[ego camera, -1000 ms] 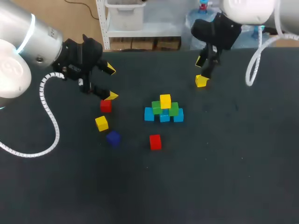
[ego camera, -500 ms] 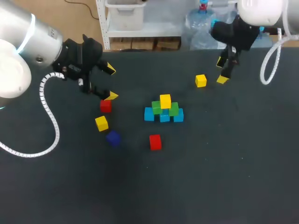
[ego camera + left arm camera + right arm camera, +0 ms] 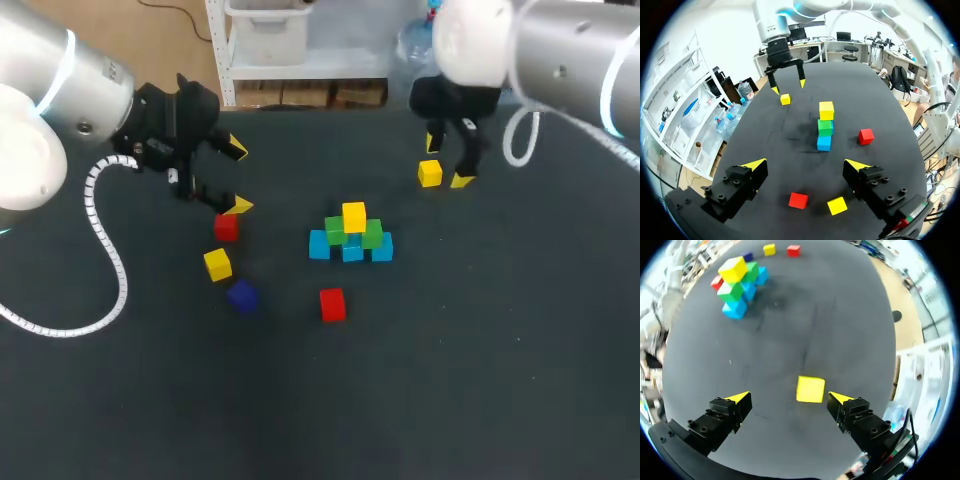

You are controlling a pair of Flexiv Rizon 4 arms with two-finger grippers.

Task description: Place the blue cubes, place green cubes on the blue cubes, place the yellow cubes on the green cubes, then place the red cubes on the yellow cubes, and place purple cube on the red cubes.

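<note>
A stack stands mid-table: blue cubes (image 3: 352, 250), green cubes (image 3: 372, 234) on them, one yellow cube (image 3: 353, 216) on top. It also shows ahead of my left gripper as the stack (image 3: 825, 127). A loose yellow cube (image 3: 430, 173) lies at the back right. My right gripper (image 3: 447, 162) is open over it. In the right wrist view this yellow cube (image 3: 810, 389) sits between the spread fingers of my right gripper (image 3: 788, 398), untouched. My left gripper (image 3: 235, 175) is open above a red cube (image 3: 226, 228). Under the left gripper (image 3: 806, 165) lie that red cube (image 3: 798, 200) and a yellow cube (image 3: 837, 205).
A yellow cube (image 3: 217, 264) and a dark purple cube (image 3: 241, 295) lie left of the stack. Another red cube (image 3: 332, 304) sits in front of it. The table's front half and right side are bare dark cloth.
My right gripper swung out to the right, away from the loose yellow cube, then came back over it with the wrist turned. The left arm and all cubes stayed put.
</note>
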